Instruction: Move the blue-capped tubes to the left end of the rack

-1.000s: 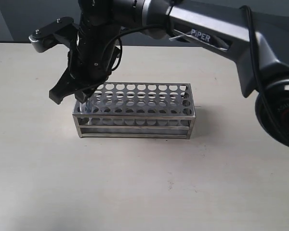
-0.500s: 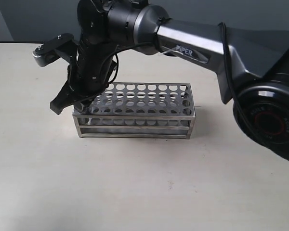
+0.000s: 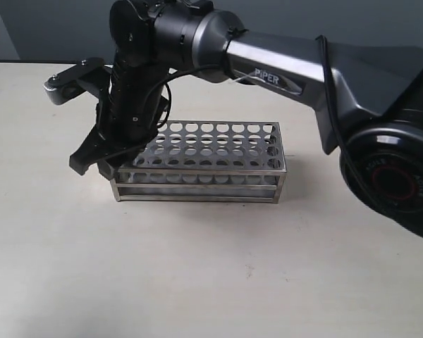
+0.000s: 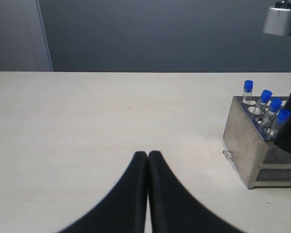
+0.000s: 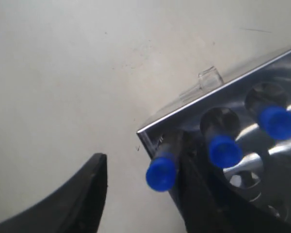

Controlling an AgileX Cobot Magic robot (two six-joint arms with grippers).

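The steel rack [image 3: 204,184] stands mid-table. In the left wrist view several blue-capped tubes [image 4: 266,96] stand in a row at its near end. My right gripper [image 3: 95,167] reaches across to the rack's left end. Its jaws [image 5: 140,162] stand open around the corner tube [image 5: 161,172], which sits in the corner hole and leans against one finger [image 5: 196,194]. Two more blue-capped tubes [image 5: 224,150] [image 5: 278,122] fill the holes beside it. My left gripper [image 4: 148,156] is shut on nothing, well above bare table some way from the rack [image 4: 240,136].
The right arm [image 3: 282,63] stretches over the rack from the right side. A small clear scrap [image 5: 208,77] lies on the table against the rack's end wall. Pale tabletop [image 3: 197,267] surrounds the rack.
The right gripper has sunk a little at the rack's left end. Its jaws have spread apart, letting go of the corner tube.
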